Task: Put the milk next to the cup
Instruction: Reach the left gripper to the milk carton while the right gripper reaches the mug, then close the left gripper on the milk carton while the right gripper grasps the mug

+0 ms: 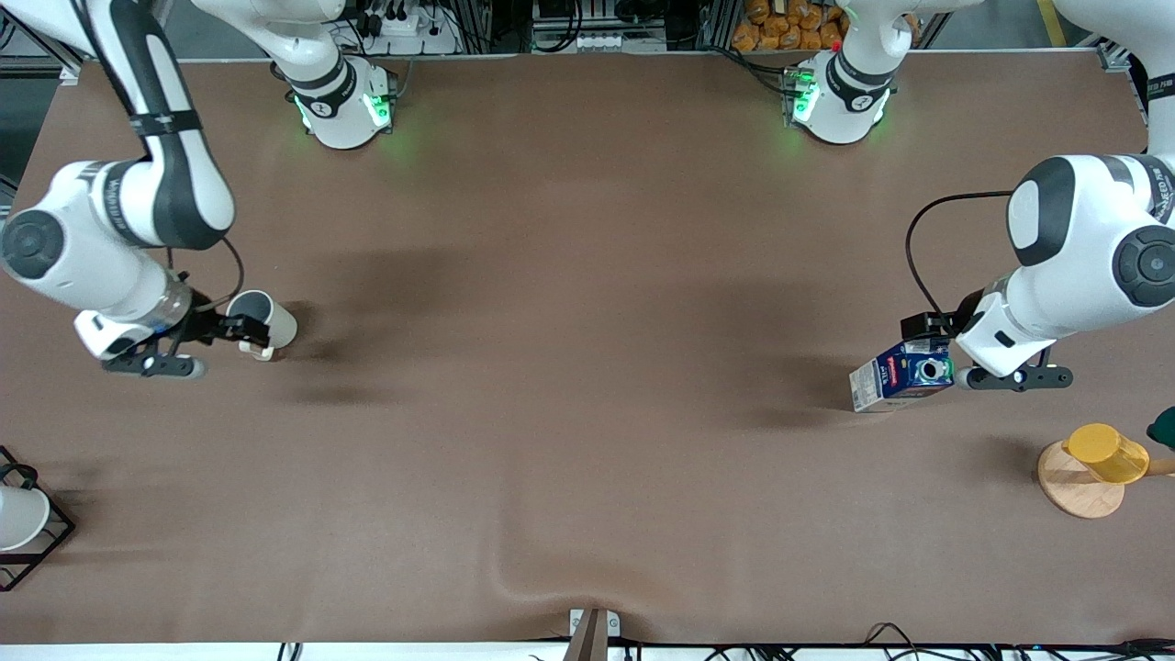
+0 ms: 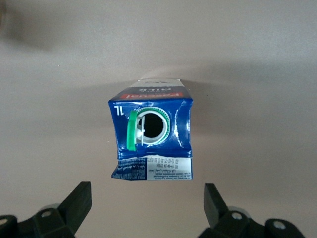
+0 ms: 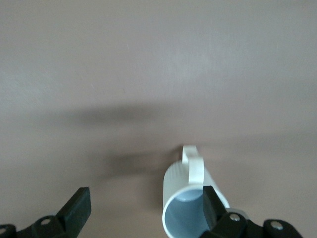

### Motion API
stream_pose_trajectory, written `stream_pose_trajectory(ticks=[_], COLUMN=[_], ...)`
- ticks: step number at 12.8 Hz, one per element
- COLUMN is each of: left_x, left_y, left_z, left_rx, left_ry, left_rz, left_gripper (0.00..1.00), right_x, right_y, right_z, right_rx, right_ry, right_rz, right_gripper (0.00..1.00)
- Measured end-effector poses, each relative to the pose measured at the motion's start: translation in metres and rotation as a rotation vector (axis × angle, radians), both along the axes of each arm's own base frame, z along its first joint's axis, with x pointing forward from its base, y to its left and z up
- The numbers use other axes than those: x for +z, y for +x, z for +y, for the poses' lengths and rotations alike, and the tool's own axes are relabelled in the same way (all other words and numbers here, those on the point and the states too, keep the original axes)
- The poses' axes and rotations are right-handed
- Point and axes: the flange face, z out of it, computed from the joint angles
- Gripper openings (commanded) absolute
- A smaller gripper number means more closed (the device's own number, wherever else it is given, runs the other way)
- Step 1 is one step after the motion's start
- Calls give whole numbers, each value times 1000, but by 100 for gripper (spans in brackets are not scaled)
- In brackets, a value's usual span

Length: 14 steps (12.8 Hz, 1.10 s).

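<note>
The milk (image 1: 900, 375) is a dark blue carton with a red label and a green-rimmed cap, standing toward the left arm's end of the table. My left gripper (image 1: 947, 353) hovers over it, open and empty. In the left wrist view the carton (image 2: 151, 134) lies ahead of the gripper (image 2: 147, 204), outside the fingers. The cup (image 1: 264, 319), a cream-white mug with a loop handle, stands toward the right arm's end. My right gripper (image 1: 218, 344) is open right beside it. In the right wrist view one fingertip (image 3: 209, 206) is at the cup's (image 3: 185, 198) rim.
A yellow cup on a wooden stand (image 1: 1092, 464) sits near the left arm's end, nearer the front camera than the milk. A white cup in a black wire rack (image 1: 20, 523) is at the right arm's end. The brown cloth (image 1: 587, 367) has a wrinkle (image 1: 542, 578) near the front edge.
</note>
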Motion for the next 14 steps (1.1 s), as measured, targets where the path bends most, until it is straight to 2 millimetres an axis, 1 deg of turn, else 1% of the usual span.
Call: stream_pose_trajectory(ticks=[2, 4, 5, 7, 8, 9, 10, 11, 12, 13, 14], left_x=[-3, -8, -11, -15, -17, -19, -21, -24, -27, -29, -30], left_y=[2, 5, 6, 7, 7, 8, 8, 9, 9, 10, 10], left_z=[0, 0, 0, 2, 2, 3, 3, 3, 3, 3, 3], left_rx=[0, 0, 1, 3, 4, 5, 6, 6, 6, 6, 6], left_ry=[-1, -2, -2, -2, -2, -2, -2, -3, -3, -3, -3], left_rz=[-6, -18, -17, -15, -14, -14, -15, -12, -9, -8, -7], left_gripper=[100, 100, 100, 100, 100, 100, 100, 100, 100, 100, 100], right_x=[-20, -44, -52, -62, -66, -70, -77, -84, -93, -101, -106], right_y=[-25, -44, -50, -54, -54, -54, -54, -53, -53, -52, -52], right_z=[2, 5, 7, 10, 10, 10, 9, 8, 6, 5, 4], right_rx=[-21, -24, -22, -18, -18, -21, -27, -33, -37, -39, -42], right_ry=[-3, -4, -4, -3, -2, -2, -2, -1, -1, -1, 0], right_rz=[-19, -44, -38, -26, -27, -25, -21, -25, -30, -30, -26], right_gripper=[100, 100, 100, 99, 91, 78, 61, 41, 25, 4, 0])
